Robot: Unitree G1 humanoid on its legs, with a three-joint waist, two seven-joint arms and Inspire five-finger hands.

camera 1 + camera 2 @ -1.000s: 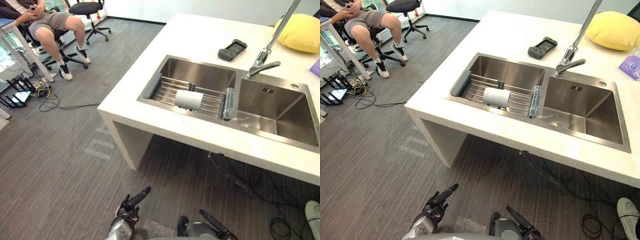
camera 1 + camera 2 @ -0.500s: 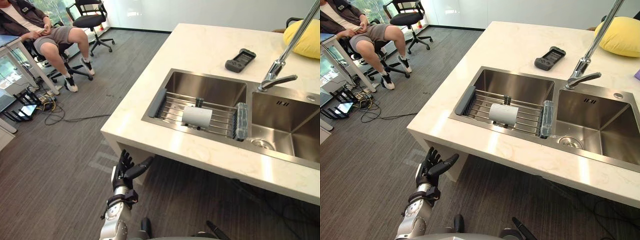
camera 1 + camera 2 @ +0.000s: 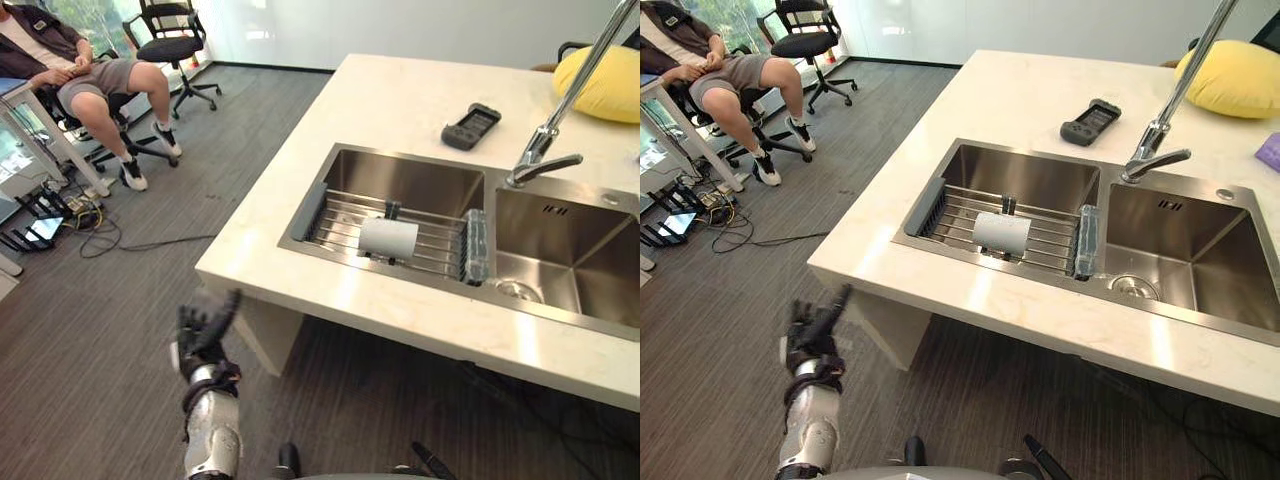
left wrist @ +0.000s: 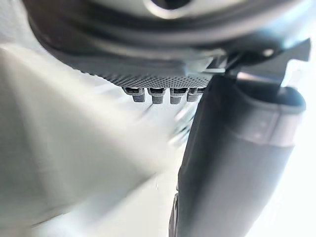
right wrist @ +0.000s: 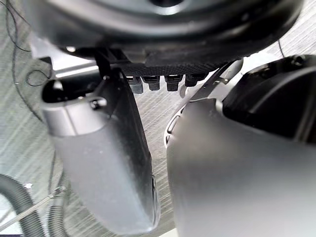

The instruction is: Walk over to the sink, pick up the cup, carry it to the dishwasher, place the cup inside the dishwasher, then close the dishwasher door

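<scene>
The cup [image 3: 390, 238] is white and lies on its side on a wire rack [image 3: 340, 215] in the left basin of the steel sink [image 3: 560, 255]. The sink is set in a pale counter [image 3: 400, 95]. My left hand [image 3: 203, 325] hangs open over the floor, below and left of the counter's near corner, far from the cup and holding nothing. Its thumb [image 4: 232, 158] shows in the left wrist view. My right hand [image 5: 103, 148] is down low over the carpet, fingers relaxed and empty; a dark fingertip [image 3: 432, 464] shows at the bottom edge of the left eye view.
A tall tap [image 3: 545, 150] stands behind the sink's divider. A dark handset [image 3: 470, 125] and a yellow cushion [image 3: 605, 80] lie on the counter. A person [image 3: 90, 75] sits on an office chair at far left, with cables [image 3: 75, 215] on the floor nearby.
My left hand has moved up and toward the counter's corner. The camera has shifted slightly; the cup and sink have not moved.
</scene>
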